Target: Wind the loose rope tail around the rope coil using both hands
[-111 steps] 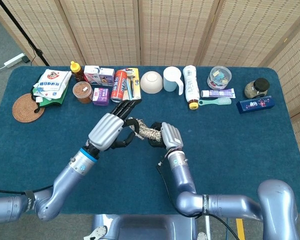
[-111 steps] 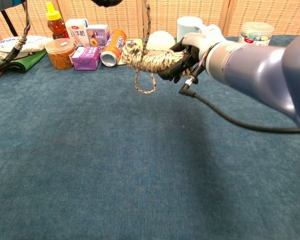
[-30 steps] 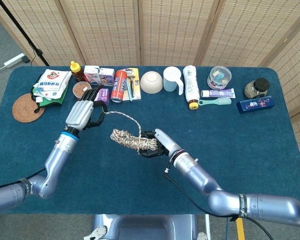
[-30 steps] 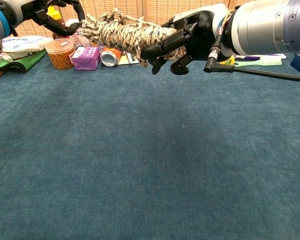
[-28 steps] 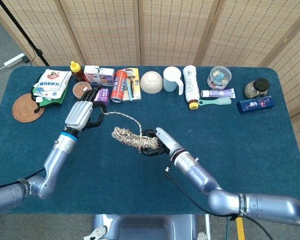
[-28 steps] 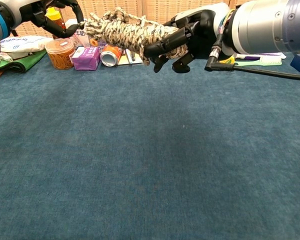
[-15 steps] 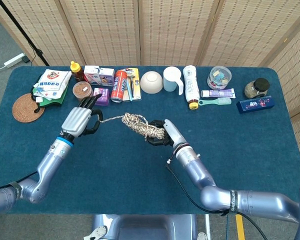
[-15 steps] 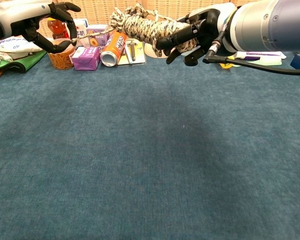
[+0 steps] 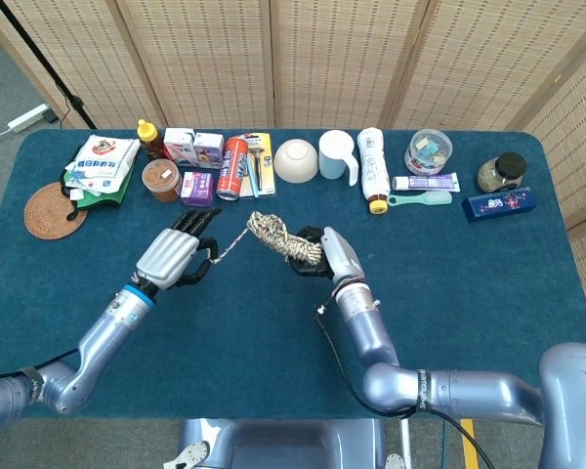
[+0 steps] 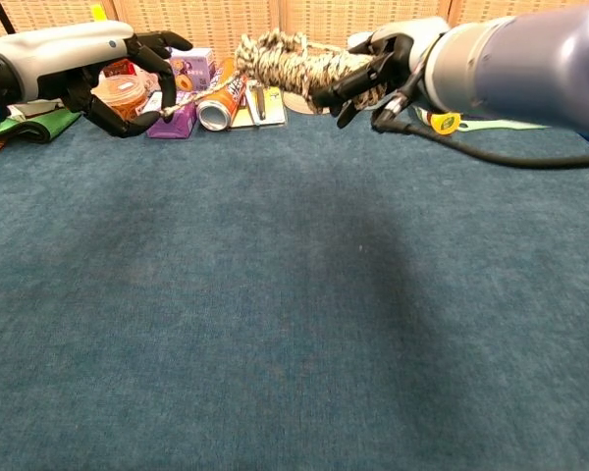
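in the middle of the head view the rope coil (image 9: 285, 240) sits in the right hand (image 9: 330, 256), above the table (image 9: 469, 283). the rope tail (image 9: 232, 240) runs down-left to the left hand (image 9: 173, 259). behind them, along the upper part of the frame, stand a can (image 9: 232, 167), a bowl (image 9: 296, 160) and a cup (image 9: 338, 155).

"What's the right hand (image 9: 329, 252) got?"

"The coil (image 9: 285, 241), held up off the table (image 9: 449, 283) by one end."

"And the left hand (image 9: 179, 257)?"

"It pinches the tail (image 9: 232, 241), which runs taut up to the coil. A red can (image 9: 233, 167) lies beyond, in the back row."
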Available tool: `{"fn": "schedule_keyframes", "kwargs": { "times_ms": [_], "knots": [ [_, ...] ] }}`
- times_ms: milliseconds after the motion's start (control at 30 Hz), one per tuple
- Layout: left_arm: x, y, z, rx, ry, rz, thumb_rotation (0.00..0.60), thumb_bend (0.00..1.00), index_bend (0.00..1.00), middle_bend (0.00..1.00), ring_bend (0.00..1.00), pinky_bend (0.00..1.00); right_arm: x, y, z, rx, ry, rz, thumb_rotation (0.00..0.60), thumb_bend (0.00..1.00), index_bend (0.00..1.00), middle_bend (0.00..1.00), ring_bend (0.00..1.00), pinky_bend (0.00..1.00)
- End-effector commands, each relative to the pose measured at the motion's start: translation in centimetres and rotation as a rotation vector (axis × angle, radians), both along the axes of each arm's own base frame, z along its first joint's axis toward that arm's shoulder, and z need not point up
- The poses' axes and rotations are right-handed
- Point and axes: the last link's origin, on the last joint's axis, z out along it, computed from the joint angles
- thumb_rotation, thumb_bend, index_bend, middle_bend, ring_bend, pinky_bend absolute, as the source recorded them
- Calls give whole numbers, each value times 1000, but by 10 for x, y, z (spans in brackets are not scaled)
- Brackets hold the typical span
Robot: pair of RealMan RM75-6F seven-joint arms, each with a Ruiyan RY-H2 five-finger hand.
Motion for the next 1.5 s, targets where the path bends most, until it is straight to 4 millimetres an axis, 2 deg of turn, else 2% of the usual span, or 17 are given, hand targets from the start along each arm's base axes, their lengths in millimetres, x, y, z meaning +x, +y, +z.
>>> {"fn": "schedule_keyframes", "kwargs": {
  "times_ms": [33,133,200,500,767,1000,1200,1500],
  "knots": [
    [5,-6,2,-7,5,-23,600,503,639,0,0,0,2,0,-6,-4,29,-4,600,685,642,664,527,821],
    [11,-10,3,-12,-7,-40,600,503,639,0,0,0,2,2,-12,-2,61,7,600,685,642,664,527,821],
    [23,-14,6,-18,-32,-61,600,503,639,0,0,0,1,5,-21,11,91,17,600,685,642,664,527,822],
    [44,-17,11,-35,-105,-64,600,503,639,0,0,0,0,12,-34,30,144,49,600,685,642,665,527,821],
    [51,-13,6,-41,-142,-37,600,503,638,0,0,0,2,19,-36,59,143,81,600,685,642,665,528,822],
    [67,-9,-5,-95,-271,43,600,503,639,0,0,0,0,28,-39,90,173,127,600,685,642,665,527,822],
    [73,-12,-6,-96,-287,50,600,503,639,0,0,0,-1,29,-38,104,167,133,600,685,642,665,527,822],
    [81,-22,5,-75,-287,24,600,503,638,0,0,0,7,31,-18,91,142,141,600,685,642,666,528,822]
  ]
}}
